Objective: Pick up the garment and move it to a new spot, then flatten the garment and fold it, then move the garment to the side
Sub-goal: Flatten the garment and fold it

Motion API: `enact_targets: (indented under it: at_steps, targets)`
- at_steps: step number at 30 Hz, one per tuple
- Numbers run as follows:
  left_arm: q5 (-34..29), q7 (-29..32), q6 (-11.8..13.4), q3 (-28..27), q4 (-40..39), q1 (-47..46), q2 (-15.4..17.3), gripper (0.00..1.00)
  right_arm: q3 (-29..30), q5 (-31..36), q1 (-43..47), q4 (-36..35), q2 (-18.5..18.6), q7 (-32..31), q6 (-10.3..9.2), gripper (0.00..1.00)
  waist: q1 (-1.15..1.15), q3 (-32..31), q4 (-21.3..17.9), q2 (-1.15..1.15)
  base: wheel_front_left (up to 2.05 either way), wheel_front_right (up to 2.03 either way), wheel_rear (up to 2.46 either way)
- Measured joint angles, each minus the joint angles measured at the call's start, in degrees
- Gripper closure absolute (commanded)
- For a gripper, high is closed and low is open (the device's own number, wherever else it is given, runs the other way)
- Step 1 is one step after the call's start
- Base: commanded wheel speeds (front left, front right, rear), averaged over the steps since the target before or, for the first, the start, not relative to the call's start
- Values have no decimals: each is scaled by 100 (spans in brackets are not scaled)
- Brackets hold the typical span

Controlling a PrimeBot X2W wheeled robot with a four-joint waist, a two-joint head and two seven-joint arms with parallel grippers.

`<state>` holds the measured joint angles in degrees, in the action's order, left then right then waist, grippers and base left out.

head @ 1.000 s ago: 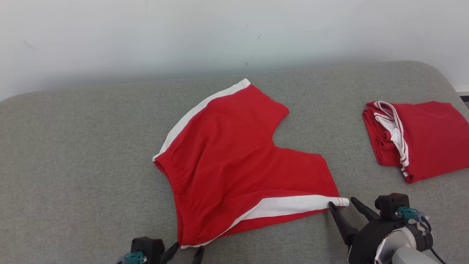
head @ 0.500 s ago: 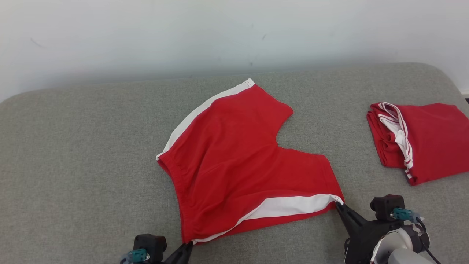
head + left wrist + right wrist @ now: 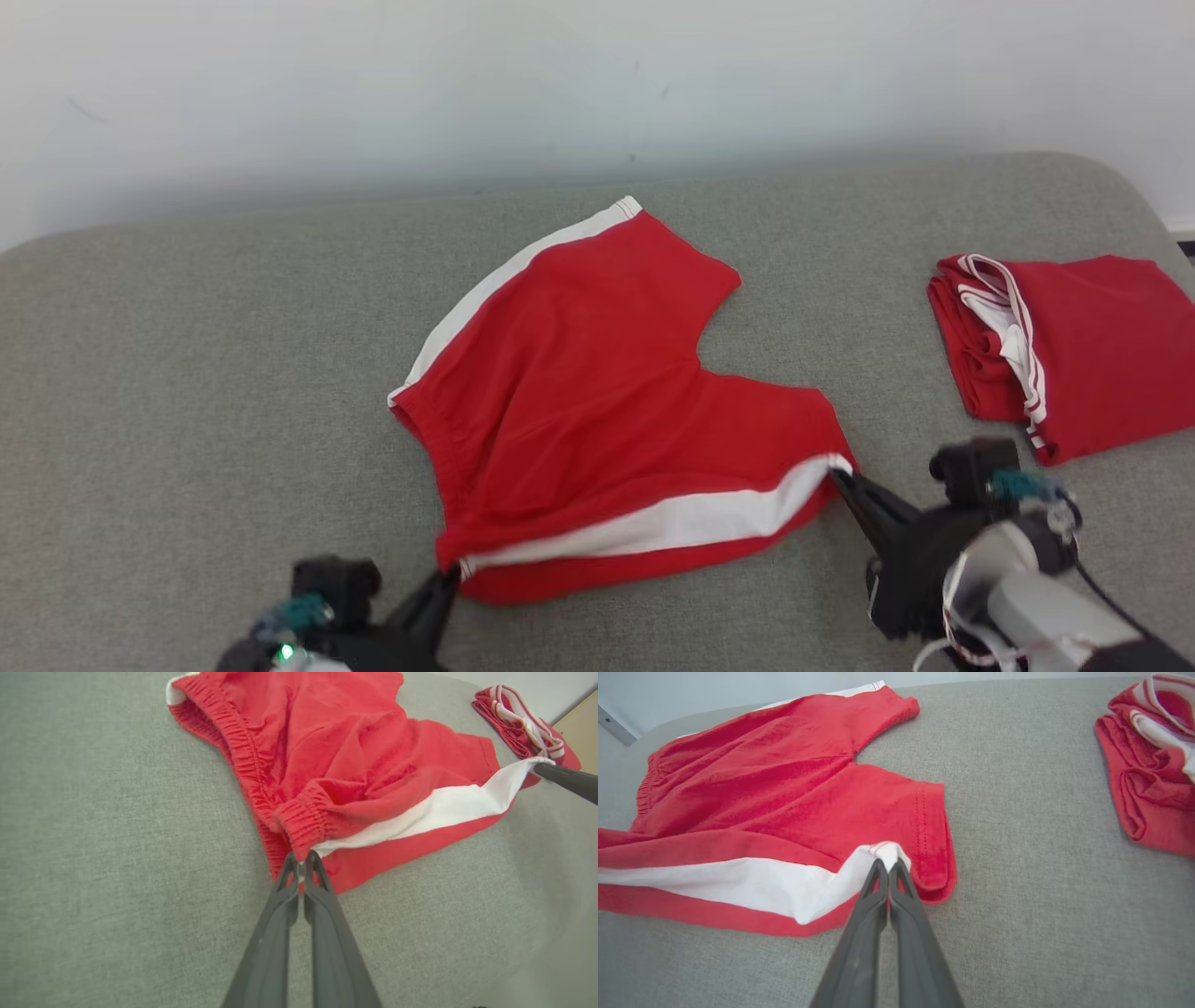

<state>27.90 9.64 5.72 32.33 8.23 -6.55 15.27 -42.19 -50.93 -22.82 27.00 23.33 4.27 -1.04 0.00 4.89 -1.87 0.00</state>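
Left wrist view, tool (image 3: 301,858) pinching shorts (image 3: 345,751)

This is a plain indoor room, more home-like than workshop, though its exact kind cannot be told. Under the left gripper (image 3: 451,572) and the right gripper (image 3: 836,475) spreads a grey woven-fabric padded surface (image 3: 187,373) with rounded corners, like a bed or sofa seat. Beyond their fingertips it ends at a bare, faintly scuffed off-white wall (image 3: 373,93). Laundry lies on it: red shorts (image 3: 579,373) just ahead of the fingers, a folded red garment (image 3: 1102,355) to the right gripper's right
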Motion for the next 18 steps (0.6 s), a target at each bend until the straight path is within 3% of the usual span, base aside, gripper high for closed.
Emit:
enact_targets:
  at_steps: [4, 7, 11, 14, 18]
  targets:
    - [414, 155, -333, -205, -1, -472, 30, 100, -52, -148, -589, -33, 2, -561, 282, 100, 0, 114, -61, 0, 0, 0, 0]
    - [1298, 476, -753, -510, 59, -965, -105, 100, -111, -396, -1193, 30, -4, -1296, 567, 100, 0, 260, -105, 0, 0, 0, 0]
    - [1981, 1139, -1025, -962, 589, -2038, -73, 100, -165, -786, -2262, 470, -108, -2576, 614, 100, 0, 516, -165, 1, 0, 0, 0]
    - [2095, 1711, -1011, -1178, 1112, -3113, 110, 100, -19, -960, -3255, 942, -302, -3298, 443, 100, 1, 734, -215, 1, 0, 0, 0]
    - [1916, 1785, -917, -1471, 1566, -4891, 60, 100, 570, -590, -5099, 1410, -394, -3033, -49, 100, 2, 1047, -270, 1, 0, 0, 0]
